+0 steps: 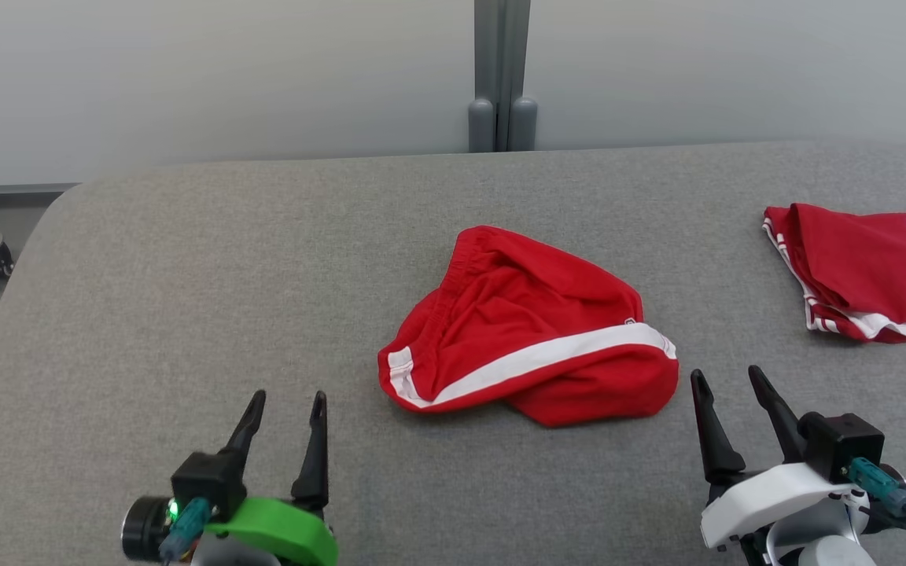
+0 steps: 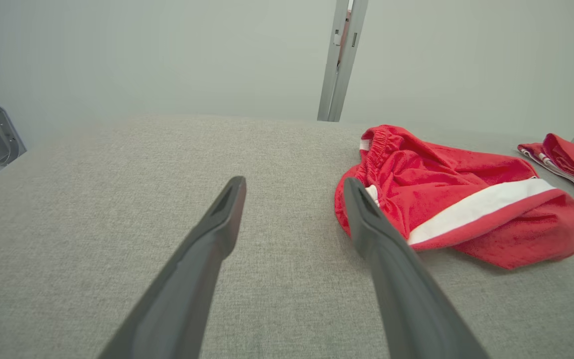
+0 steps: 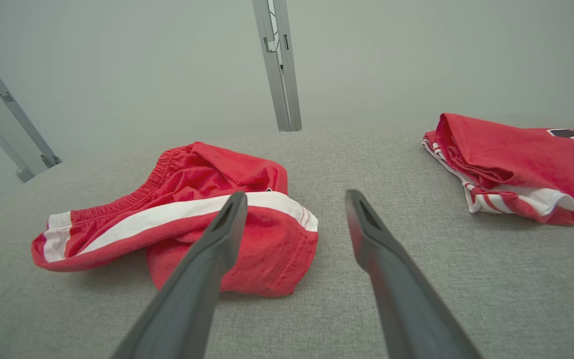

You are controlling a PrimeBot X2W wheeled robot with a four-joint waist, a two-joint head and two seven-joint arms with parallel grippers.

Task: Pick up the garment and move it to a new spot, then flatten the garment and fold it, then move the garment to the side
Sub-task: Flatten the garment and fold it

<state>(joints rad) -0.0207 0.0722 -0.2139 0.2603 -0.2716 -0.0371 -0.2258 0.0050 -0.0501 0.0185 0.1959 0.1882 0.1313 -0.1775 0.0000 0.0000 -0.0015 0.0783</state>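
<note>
The garment (image 1: 528, 330), red shorts with a white side stripe and an elastic waistband, lies crumpled near the middle of the grey padded table (image 1: 185, 275), and nothing is touching it. One part is folded over another, so the shape of the legs cannot be made out. The right gripper (image 1: 727, 374) is just beside the lower right edge of the shorts, its two dark fingers spread apart with nothing between them and pointing toward the far side of the table. In the right wrist view one finger crosses in front of the red cloth and hides a strip of it. The left gripper (image 1: 289, 397) is further from the shorts, on their left, also with fingers parted and empty, pointing the same way. The fingertips do not touch the table. Both arms are cut off by the bottom edge of the head view – only the wrists show. At the right, well apart, lies a folded red jersey (image 1: 870, 267), cut by the picture edge, its dark print only partly seen.
</note>
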